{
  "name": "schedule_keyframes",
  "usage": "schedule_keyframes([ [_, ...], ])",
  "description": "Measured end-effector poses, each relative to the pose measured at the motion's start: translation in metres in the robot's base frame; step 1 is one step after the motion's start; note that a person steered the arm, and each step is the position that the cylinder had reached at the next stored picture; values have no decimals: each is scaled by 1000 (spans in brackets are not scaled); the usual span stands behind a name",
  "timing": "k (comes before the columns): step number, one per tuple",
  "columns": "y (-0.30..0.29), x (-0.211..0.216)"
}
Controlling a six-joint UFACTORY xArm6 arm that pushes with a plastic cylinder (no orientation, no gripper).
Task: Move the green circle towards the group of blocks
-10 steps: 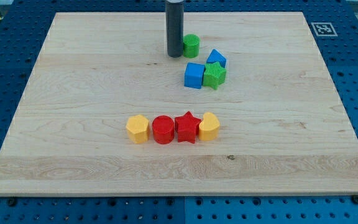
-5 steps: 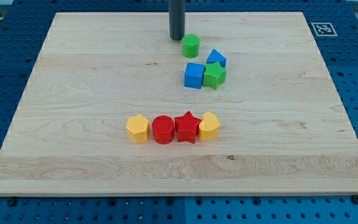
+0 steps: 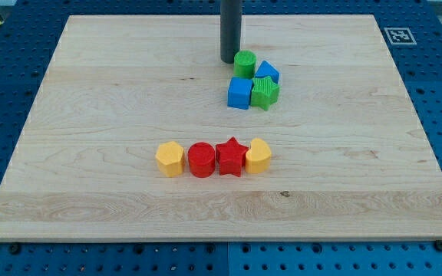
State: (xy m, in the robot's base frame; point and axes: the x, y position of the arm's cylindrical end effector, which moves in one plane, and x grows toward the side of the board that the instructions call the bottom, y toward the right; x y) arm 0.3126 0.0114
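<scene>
The green circle (image 3: 245,64) lies near the view's top centre, touching or nearly touching the blue triangular block (image 3: 267,72) on its right and just above the blue cube (image 3: 239,93). A green star (image 3: 265,92) sits beside the blue cube. My tip (image 3: 229,60) stands right against the green circle's upper left side. The rod rises from there out of the view's top.
A row of blocks lies lower in the middle: a yellow hexagon (image 3: 169,158), a red circle (image 3: 202,159), a red star (image 3: 231,156) and a yellow block (image 3: 258,156). The wooden board (image 3: 90,115) rests on a blue perforated table. A marker tag (image 3: 398,35) sits at the top right corner.
My tip swung up around the green circle's left side, then came down-right against it. The green circle slid down-right until it meets the blue and green blocks.
</scene>
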Motion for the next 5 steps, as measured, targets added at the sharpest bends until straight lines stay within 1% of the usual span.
schedule_keyframes([
  [3, 1, 1],
  [4, -17, -1],
  [5, -70, 4],
])
